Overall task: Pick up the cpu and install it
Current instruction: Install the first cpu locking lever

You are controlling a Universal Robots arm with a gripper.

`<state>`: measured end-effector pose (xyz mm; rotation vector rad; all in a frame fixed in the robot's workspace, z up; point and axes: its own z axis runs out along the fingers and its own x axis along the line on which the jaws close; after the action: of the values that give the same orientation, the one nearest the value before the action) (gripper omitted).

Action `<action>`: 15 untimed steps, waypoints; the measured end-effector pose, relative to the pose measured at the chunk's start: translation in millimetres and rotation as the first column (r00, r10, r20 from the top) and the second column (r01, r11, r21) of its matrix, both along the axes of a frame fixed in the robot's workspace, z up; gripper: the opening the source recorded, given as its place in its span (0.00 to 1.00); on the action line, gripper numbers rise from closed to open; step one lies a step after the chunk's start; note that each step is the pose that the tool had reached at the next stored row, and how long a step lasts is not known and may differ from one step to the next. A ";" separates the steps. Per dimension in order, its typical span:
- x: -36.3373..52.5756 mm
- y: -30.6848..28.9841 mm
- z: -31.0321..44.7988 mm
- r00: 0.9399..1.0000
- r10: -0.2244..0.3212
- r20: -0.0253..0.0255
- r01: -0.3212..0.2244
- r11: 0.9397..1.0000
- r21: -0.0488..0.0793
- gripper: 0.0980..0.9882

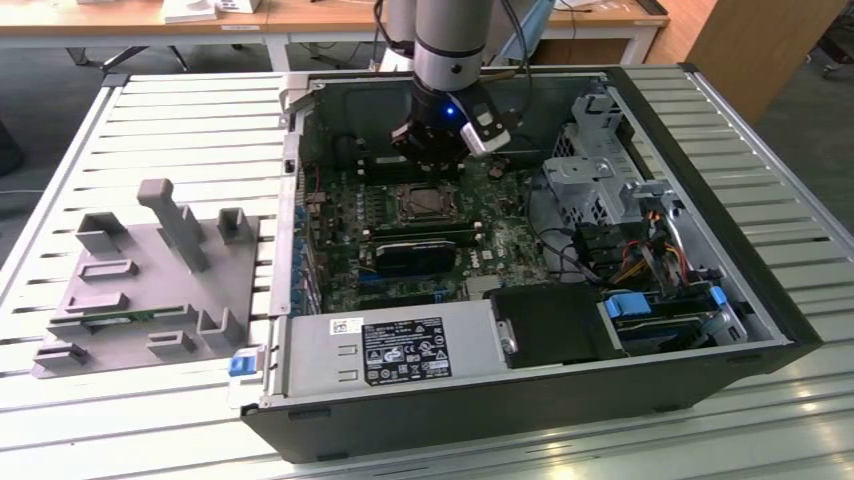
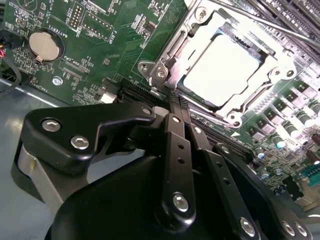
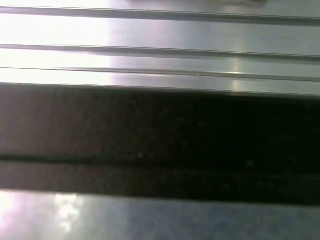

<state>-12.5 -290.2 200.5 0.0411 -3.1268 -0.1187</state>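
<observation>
Silver cpu [image 2: 223, 70] already sits flat in its socket just past your gripper [image 2: 175, 107], whose fingers look pressed together, empty.

The computer case [image 1: 534, 250] lies open on the slatted worktop [image 1: 174, 120], so the way down to the green board [image 1: 400, 235] is free from above. The gripper [image 1: 430, 160] hangs just above the socket [image 1: 424, 203], where the cpu [image 2: 222, 70] sits inside a metal frame. The case walls hem the board in. A drive cage [image 1: 601, 150] and loose cables [image 1: 627, 260] crowd the exterior view's right. Grey fixture blocks [image 1: 147, 270] stand well apart outside the case.
</observation>
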 end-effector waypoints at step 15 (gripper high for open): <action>0.2 0.1 -1.2 1.000 0.000 0.000 0.000 1.000 -0.008 0.01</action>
<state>-12.3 -290.1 199.3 0.0411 -3.1275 -0.1065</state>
